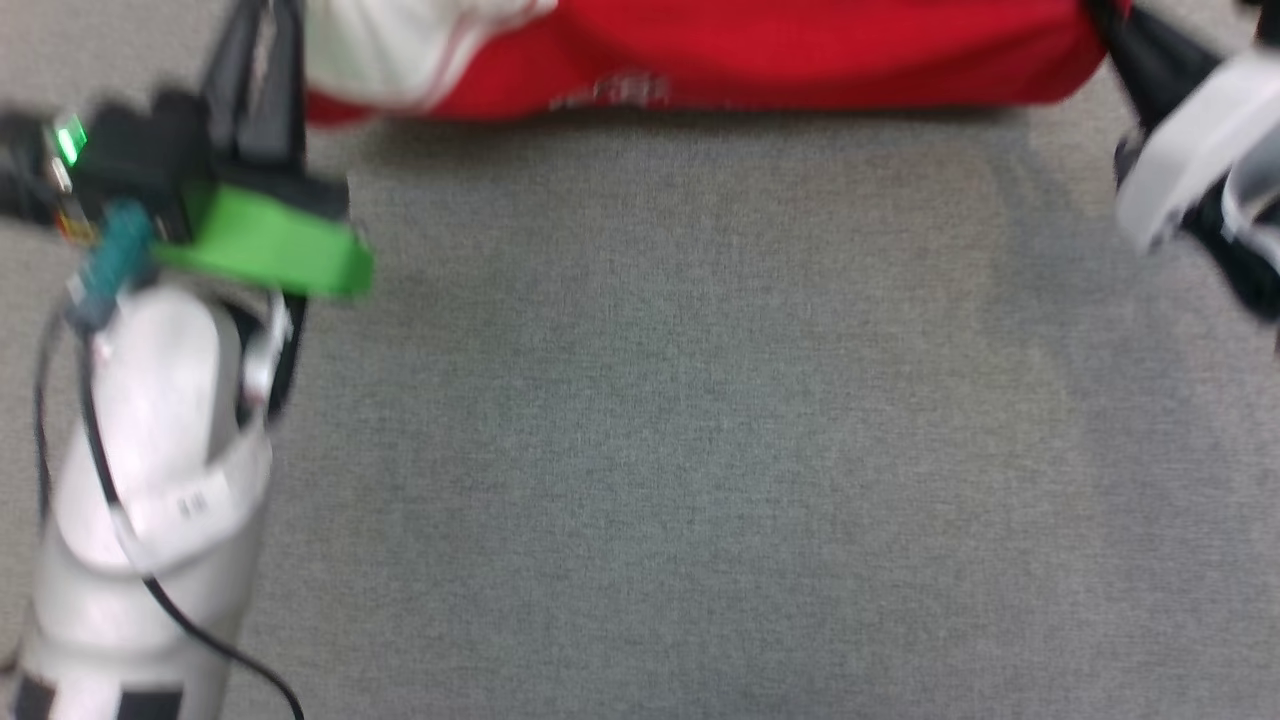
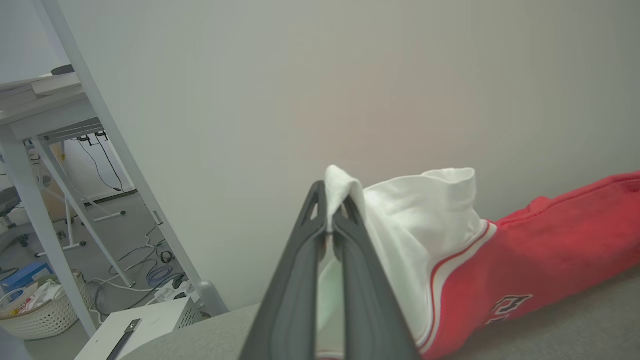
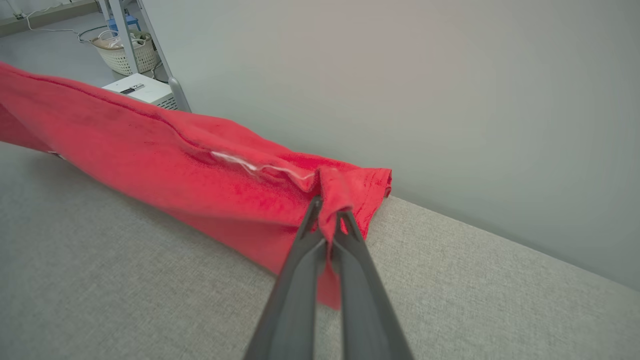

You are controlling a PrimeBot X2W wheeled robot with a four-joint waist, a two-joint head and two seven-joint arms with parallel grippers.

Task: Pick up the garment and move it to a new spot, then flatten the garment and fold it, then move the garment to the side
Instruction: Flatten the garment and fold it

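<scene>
The garment (image 1: 760, 55), a red jersey with white sleeves, hangs stretched between my two grippers along the far edge of the grey surface (image 1: 660, 420). My left gripper (image 2: 331, 220) is shut on a white sleeve (image 2: 415, 225), pinching a fold of it between the fingertips. My right gripper (image 3: 329, 225) is shut on a bunched red corner of the garment (image 3: 190, 175). In the head view the left arm's dark fingers (image 1: 255, 90) reach up to the white sleeve (image 1: 390, 45) at the top left, and the right arm (image 1: 1190, 160) sits at the top right. Part of the white lettering (image 2: 505, 307) shows.
A pale wall (image 3: 400, 75) stands close behind the grey surface. Left of it, on the floor, are a metal frame leg (image 2: 115, 135), a white box (image 2: 145, 325), a wicker basket (image 2: 35, 312) and loose cables (image 2: 150, 272).
</scene>
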